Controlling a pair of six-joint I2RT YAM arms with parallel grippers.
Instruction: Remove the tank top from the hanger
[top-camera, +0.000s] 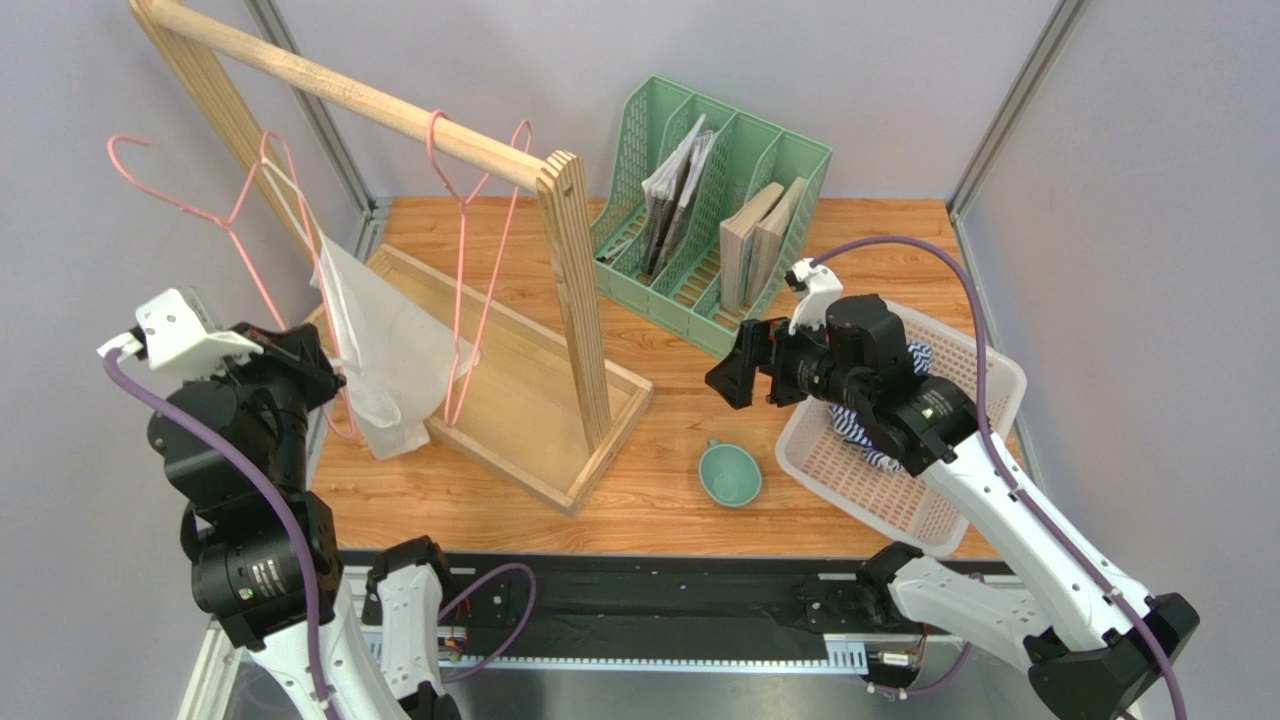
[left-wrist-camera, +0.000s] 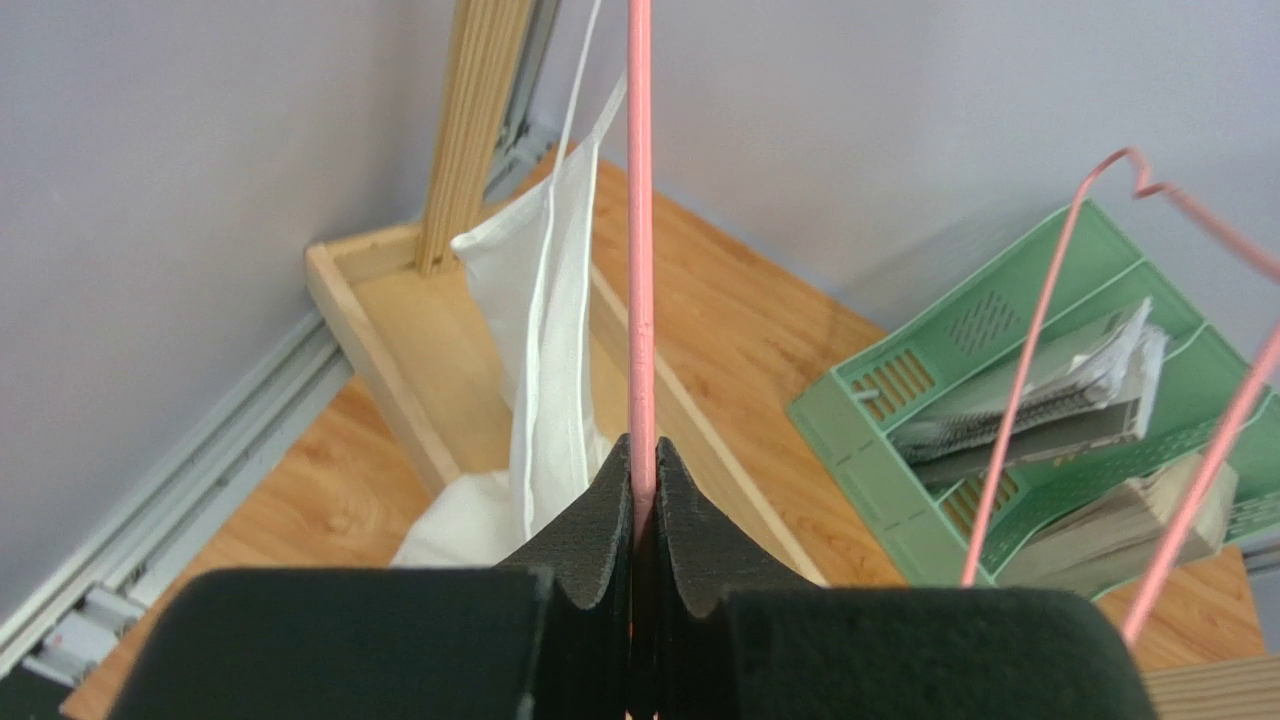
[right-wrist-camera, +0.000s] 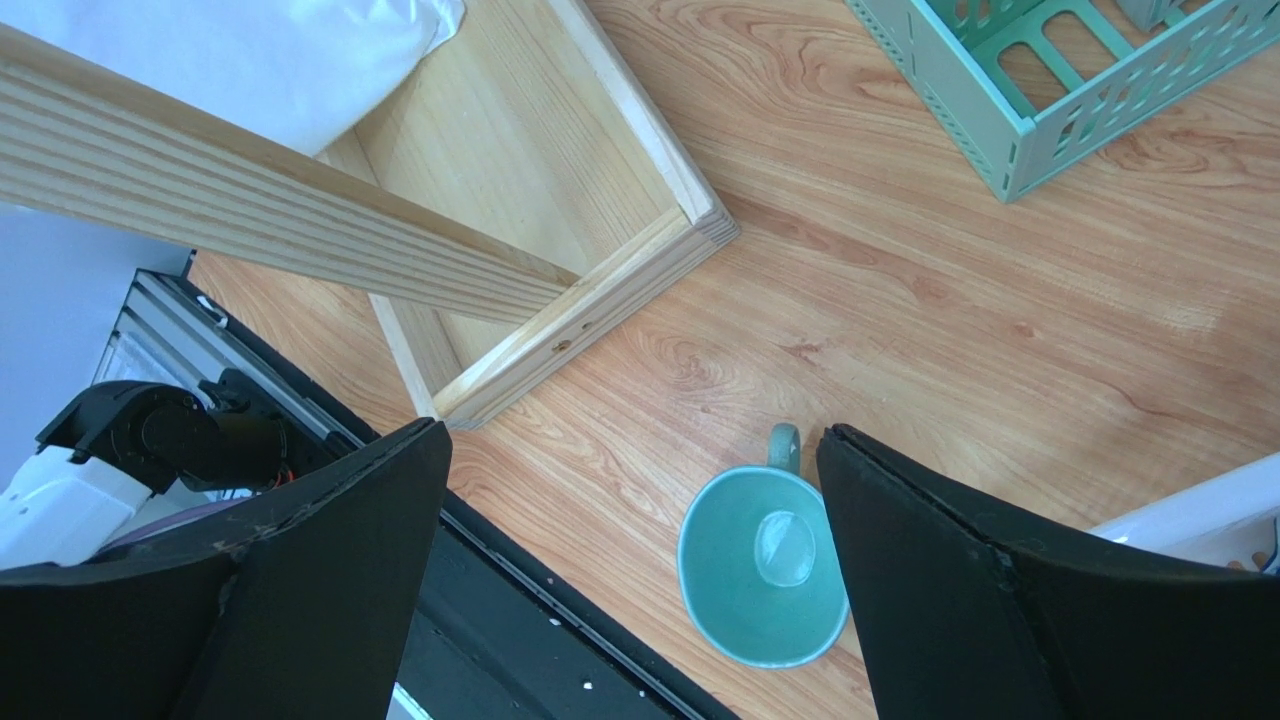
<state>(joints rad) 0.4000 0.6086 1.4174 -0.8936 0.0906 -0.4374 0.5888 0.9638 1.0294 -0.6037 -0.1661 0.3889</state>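
A white tank top (top-camera: 383, 353) hangs from a pink wire hanger (top-camera: 226, 222) at the left, clear of the wooden rail. My left gripper (top-camera: 325, 365) is shut on the hanger's wire. In the left wrist view the pink wire (left-wrist-camera: 640, 225) runs up from between the closed fingers (left-wrist-camera: 601, 510), with the tank top (left-wrist-camera: 549, 330) hanging just left of it. My right gripper (top-camera: 736, 372) is open and empty above the table. In the right wrist view it hovers over a teal cup (right-wrist-camera: 759, 563).
A wooden clothes rack (top-camera: 571, 300) stands on its tray base, with a second pink hanger (top-camera: 481, 270) on the rail. A green file organizer (top-camera: 706, 210) is at the back. A white basket (top-camera: 872, 480) holding striped cloth (top-camera: 864, 428) is at the right. The teal cup (top-camera: 730, 474) sits by the rack's base.
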